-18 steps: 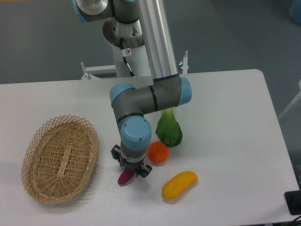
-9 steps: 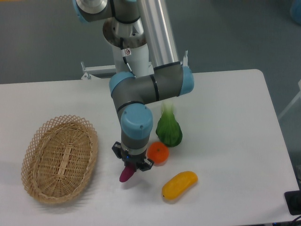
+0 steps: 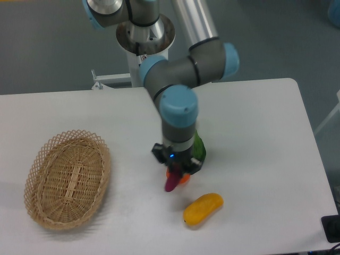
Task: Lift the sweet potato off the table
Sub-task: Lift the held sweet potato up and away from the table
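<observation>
The single fixed view looks down on the table [image 3: 255, 122], a white top with rounded corners, set against a grey-blue floor beyond its far edge. Taking the wicker basket [image 3: 68, 178] as the landmark, it lies near the table's left edge, with bare white surface all round it. To its right, past a broad open stretch, hangs the gripper [image 3: 175, 171], pointing down from the arm [image 3: 183, 79]. Its fingers are clenched on the upper end of the sweet potato [image 3: 171, 182], which dangles tilted, its lower tip well clear of the tabletop. Directly behind the tuber, partly hidden, an orange [image 3: 183, 178] peeks out, and a green vegetable [image 3: 198, 147] shows behind the wrist. Farther right of the basket and nearer the front edge lies a yellow fruit [image 3: 203, 209], apart from the tuber. Beyond that, the right half of the table runs open to its edge.
</observation>
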Motion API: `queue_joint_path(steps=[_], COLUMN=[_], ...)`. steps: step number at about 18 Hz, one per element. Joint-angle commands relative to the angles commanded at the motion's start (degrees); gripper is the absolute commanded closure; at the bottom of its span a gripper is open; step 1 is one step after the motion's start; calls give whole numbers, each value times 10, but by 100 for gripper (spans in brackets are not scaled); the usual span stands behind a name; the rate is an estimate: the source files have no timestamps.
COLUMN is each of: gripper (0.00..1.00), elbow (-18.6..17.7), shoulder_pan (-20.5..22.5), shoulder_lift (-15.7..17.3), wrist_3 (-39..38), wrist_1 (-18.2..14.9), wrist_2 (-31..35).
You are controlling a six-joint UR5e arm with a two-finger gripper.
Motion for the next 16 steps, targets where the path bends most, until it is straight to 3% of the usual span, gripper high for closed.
queue_joint_path(steps=[3, 10, 14, 16], gripper=[100, 100, 100, 100], elbow=[2, 9, 37, 39], shoulder_pan=[37, 99, 112, 113], shoulder_lift=[12, 17, 14, 10], wrist_3=[33, 203, 254, 263], wrist_1=[1, -1, -53, -52], wrist_2=[-3, -14, -12, -11])
